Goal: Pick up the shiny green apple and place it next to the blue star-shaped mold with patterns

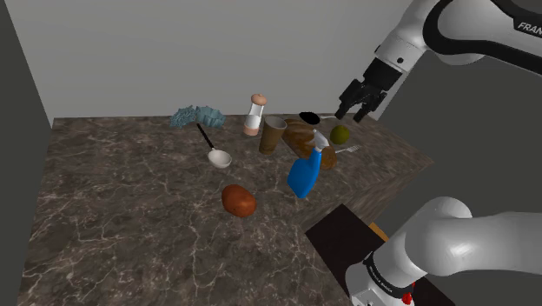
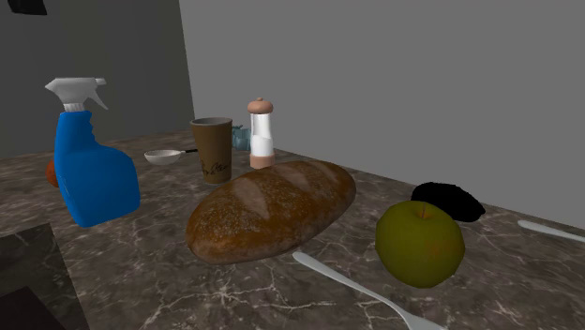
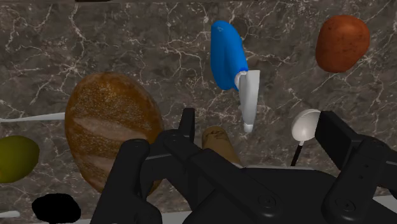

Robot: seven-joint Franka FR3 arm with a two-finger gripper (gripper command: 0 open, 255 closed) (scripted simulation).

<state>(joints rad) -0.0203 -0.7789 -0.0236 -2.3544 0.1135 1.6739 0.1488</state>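
White letters "FRAN", cut off by the frame edge, read on the dark band of the arm (image 1: pixel 458 33) at the shoulder view's far right; dark print on the brown cup (image 2: pixel 213 148) is not legible.

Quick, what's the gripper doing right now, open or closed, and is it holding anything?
Gripper: open, holding nothing; the green apple is not between its fingers.

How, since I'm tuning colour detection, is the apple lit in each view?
Shoulder view: the apple is dull olive, no glare. Second exterior view: olive, darker underneath, no bright highlight. Wrist view: dim olive, flat shading, near the loaf.
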